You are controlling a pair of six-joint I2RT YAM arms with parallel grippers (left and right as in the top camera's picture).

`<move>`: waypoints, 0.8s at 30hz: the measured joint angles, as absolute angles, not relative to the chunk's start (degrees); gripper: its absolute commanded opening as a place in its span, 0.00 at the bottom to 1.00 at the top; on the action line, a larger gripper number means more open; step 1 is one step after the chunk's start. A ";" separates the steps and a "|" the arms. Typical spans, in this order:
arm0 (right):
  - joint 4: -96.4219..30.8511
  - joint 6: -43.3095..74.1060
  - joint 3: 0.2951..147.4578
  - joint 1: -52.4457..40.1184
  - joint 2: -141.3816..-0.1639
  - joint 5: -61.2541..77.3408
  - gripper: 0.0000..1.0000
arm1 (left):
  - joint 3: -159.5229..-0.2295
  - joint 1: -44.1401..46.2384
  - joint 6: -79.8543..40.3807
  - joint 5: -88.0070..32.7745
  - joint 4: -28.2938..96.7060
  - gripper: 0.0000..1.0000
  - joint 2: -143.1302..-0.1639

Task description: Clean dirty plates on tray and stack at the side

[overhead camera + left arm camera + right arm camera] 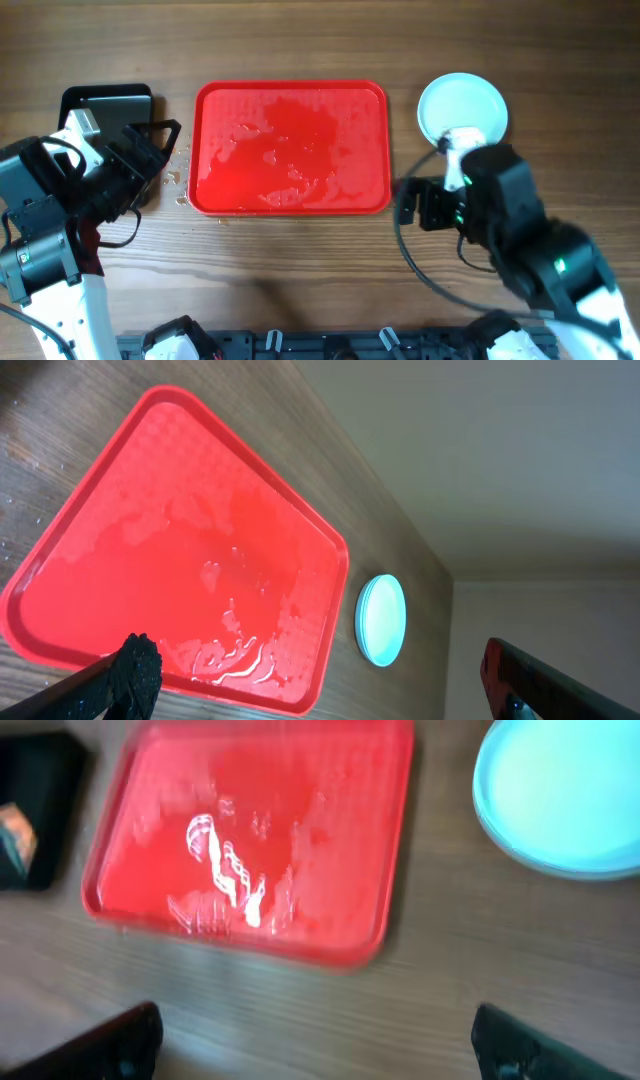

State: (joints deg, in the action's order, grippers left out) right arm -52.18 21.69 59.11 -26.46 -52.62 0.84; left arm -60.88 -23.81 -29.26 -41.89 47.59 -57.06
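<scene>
Wooden table [300, 40]. Your tray [350, 110] sits mid-table, with water pooled and streaked over its floor. The plates [470, 100] are stacked on bare wood just off the tray's right end, top face pale mint. A black pan [100, 100] lies past the tray's left end, partly under your left arm. Left gripper [318, 678]: fingers spread wide, released. Right gripper [315, 1035]: likewise released, near the stack. Droplets [178, 178] dot the wood by the tray's left rim.

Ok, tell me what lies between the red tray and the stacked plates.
Only a bare strip of wooden table separates the red tray from the stacked plates. The overhead and right wrist views both show it.
</scene>
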 measured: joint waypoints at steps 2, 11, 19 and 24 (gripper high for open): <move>-45.76 21.08 52.47 -23.27 -46.48 1.17 1.00 | -60.88 -23.81 -29.26 -41.89 47.62 1.00 -57.08; -18.04 15.44 27.66 -7.11 -23.07 10.90 1.00 | -60.88 -23.81 -29.28 -41.91 47.59 1.00 -57.08; -7.79 15.79 15.49 1.83 -8.62 14.04 1.00 | -60.88 -23.81 -29.26 -41.91 47.62 1.00 -57.10; 0.23 17.08 9.30 3.66 -4.32 14.13 1.00 | -60.88 -23.81 -29.26 -41.91 47.64 1.00 -57.10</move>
